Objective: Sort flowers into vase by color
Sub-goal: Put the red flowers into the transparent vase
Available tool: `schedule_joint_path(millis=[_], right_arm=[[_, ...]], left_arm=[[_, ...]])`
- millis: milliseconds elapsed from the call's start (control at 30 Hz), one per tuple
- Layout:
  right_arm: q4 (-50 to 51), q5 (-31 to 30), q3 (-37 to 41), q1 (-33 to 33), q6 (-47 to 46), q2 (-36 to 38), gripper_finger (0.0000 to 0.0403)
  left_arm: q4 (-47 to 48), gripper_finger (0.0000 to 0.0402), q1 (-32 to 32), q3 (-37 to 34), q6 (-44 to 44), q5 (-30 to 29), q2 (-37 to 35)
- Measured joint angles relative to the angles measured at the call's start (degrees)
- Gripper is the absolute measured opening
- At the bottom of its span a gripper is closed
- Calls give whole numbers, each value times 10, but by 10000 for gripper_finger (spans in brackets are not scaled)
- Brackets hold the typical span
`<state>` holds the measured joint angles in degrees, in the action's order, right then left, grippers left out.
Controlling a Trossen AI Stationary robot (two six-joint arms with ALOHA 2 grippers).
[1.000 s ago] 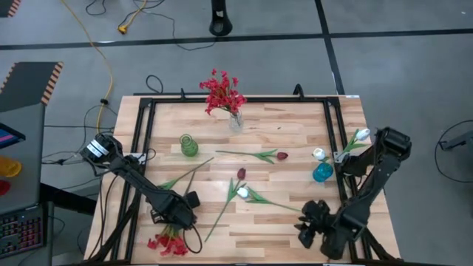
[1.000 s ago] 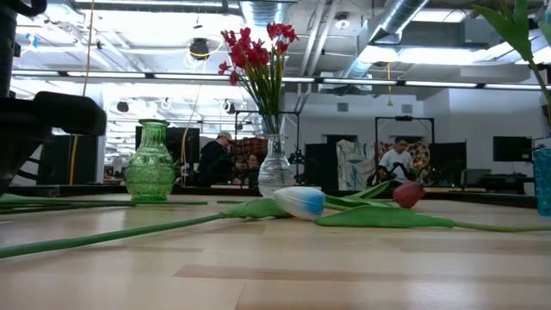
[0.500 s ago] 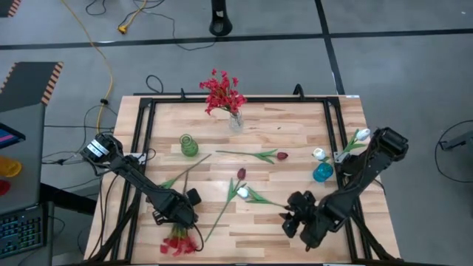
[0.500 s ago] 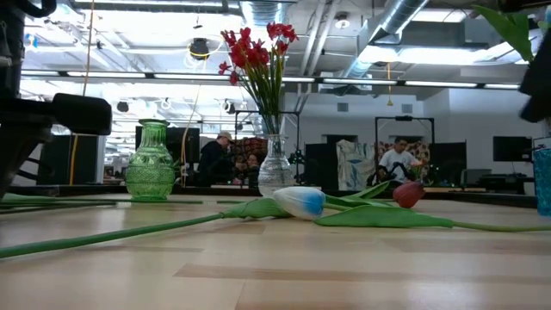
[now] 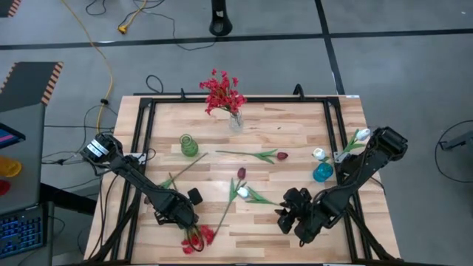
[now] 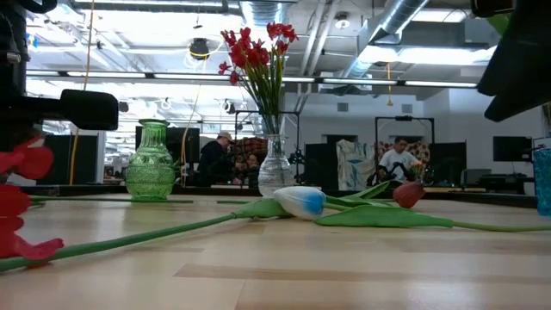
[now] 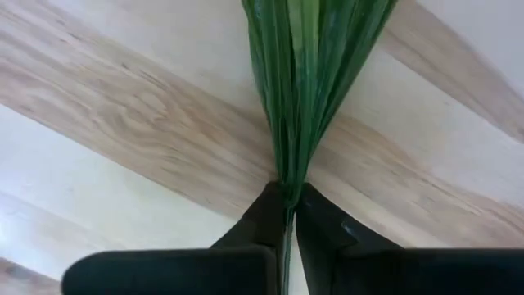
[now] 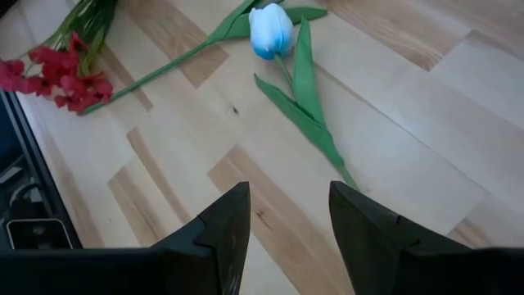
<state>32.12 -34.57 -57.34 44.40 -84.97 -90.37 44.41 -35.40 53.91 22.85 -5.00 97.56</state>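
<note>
A red spray flower [image 5: 196, 238] lies near the table's near edge, and my left gripper [image 5: 182, 219] is shut on its green stems. My right gripper [image 5: 288, 214] hovers open right of a white tulip [image 5: 242, 192] that lies flat on the wood. Two maroon tulips [image 5: 282, 156] [image 5: 241, 174] lie mid-table. A clear vase [image 5: 235, 120] holds red sprays, and a blue vase [image 5: 322, 173] holds white tulips. A green vase [image 5: 188, 145] has nothing in it. My left gripper pinches the bundle of green stems and leaves [image 7: 286, 192] between its two fingertips, partway along the spray. The fingers come from above and lie across the stems. The red blossoms [image 6: 19, 207] stick out on the near side. I cannot tell whether the spray is clear of the table.
A black metal frame [image 5: 148, 111] runs around the tabletop. The three vases stand along the far and right parts. Bare wood shows between the two grippers near the front edge. People sit in the room beyond the table.
My left gripper has shut on the red spray's stems and taken hold. The spray's blossom end has swung toward the table's right. My right gripper has moved toward the table's left and far side, closer to the white tulip, and stays open.
</note>
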Motion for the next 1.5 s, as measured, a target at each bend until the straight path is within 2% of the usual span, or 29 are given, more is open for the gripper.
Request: schedule_joint_path(millis=[167,467,667,867,1100,1333,1500], right_arm=[[0,0,0,-5,0,0,195],[0,0,0,-7,0,0,195],[2,0,0,-7,0,0,195],[3,0,0,-7,0,0,195],[4,0,0,-7,0,0,195],[4,0,0,-7,0,0,195],[4,0,0,-7,0,0,195]], left_arm=[[-4,3,4,10,-8,-37,-3],[16,2,41,89,-47,-48,-4],[15,2,80,140,-63,-93,-8],[2,2,113,168,-67,-69,-21],[-108,2,142,168,-96,-14,-21],[-278,2,159,168,-114,-15,-21],[-416,0,168,168,-112,-46,-21]])
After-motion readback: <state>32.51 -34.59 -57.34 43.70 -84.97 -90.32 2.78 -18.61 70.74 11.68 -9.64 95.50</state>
